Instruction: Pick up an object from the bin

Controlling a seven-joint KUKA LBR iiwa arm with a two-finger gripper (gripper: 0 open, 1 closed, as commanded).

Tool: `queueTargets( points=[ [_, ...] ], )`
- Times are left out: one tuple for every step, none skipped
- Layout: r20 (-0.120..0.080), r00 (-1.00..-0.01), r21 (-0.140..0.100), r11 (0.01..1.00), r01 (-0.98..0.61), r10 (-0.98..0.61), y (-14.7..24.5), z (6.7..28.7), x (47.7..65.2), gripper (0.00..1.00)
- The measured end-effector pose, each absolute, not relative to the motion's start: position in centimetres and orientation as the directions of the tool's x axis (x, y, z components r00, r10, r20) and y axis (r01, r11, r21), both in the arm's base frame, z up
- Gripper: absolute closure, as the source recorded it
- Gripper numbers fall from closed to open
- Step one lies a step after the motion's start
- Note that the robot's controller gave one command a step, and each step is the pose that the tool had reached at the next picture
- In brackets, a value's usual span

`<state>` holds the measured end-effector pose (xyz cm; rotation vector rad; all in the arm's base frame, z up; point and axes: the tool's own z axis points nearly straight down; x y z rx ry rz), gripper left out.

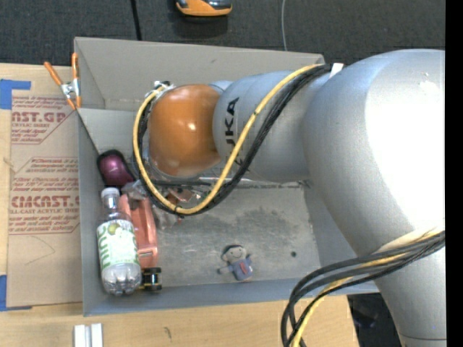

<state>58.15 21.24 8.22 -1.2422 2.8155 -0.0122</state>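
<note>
Part of my gripper point(176, 192) shows just under the arm's orange cover, low over the left half of the bin. Right beside it on the left lies a salmon-orange plastic tool point(142, 226) with a black and yellow end, its upper end close to the gripper. A dark maroon rounded thing point(113, 166) lies just above that, against the left wall. A clear plastic bottle point(118, 249) with a green and white label and a white cap lies along the left wall, next to the orange tool.
A small toy figure point(237, 261) in grey and blue lies alone on the bin floor near the front wall. The large arm covers the right and back of the bin.
</note>
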Motion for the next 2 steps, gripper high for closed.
queueTargets(
  points=[
    [-0.051, -0.673, -0.032, 0.675, -0.737, -0.738, 21.2, 8.4, 58.2, 1.00],
    [-0.037, -0.674, -0.027, 0.675, -0.738, -0.738, 21.0, 9.5, 58.3, 1.00]
  ],
)
